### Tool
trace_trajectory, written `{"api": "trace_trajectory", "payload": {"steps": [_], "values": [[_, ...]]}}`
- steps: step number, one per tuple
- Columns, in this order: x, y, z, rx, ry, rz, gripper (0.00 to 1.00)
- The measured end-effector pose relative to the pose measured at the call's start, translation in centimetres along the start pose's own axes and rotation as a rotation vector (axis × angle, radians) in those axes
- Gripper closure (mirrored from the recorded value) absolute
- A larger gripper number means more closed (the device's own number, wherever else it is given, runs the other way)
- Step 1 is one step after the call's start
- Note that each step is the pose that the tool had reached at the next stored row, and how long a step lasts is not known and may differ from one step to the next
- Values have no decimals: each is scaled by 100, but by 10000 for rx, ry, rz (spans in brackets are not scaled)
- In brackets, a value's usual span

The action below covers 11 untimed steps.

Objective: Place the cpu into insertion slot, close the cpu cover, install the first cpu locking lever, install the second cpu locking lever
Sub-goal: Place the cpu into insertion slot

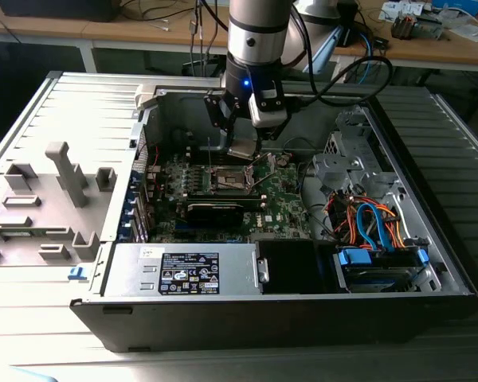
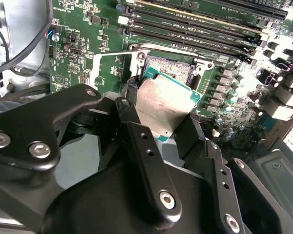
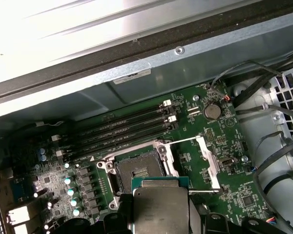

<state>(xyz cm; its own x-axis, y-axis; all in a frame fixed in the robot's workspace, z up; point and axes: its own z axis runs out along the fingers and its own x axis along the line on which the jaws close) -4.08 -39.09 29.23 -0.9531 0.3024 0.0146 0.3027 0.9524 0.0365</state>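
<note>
The cpu, silvery-grey, green-edged, is clamped in the pincer, seemingly above the insertion slot.

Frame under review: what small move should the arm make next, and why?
Probably ease the silvery square cpu down toward the square dark-centred insertion slot while levelling it. The black claw grips it tilted and near the slot, not yet seated. The thin metal cpu cover is flipped aside, so nothing seems to block the way.
</note>
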Motion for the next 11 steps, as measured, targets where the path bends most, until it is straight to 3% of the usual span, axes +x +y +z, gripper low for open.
{"api": "trace_trajectory", "payload": {"steps": [11], "values": [[0,0,5,9,-18,360,45]]}}
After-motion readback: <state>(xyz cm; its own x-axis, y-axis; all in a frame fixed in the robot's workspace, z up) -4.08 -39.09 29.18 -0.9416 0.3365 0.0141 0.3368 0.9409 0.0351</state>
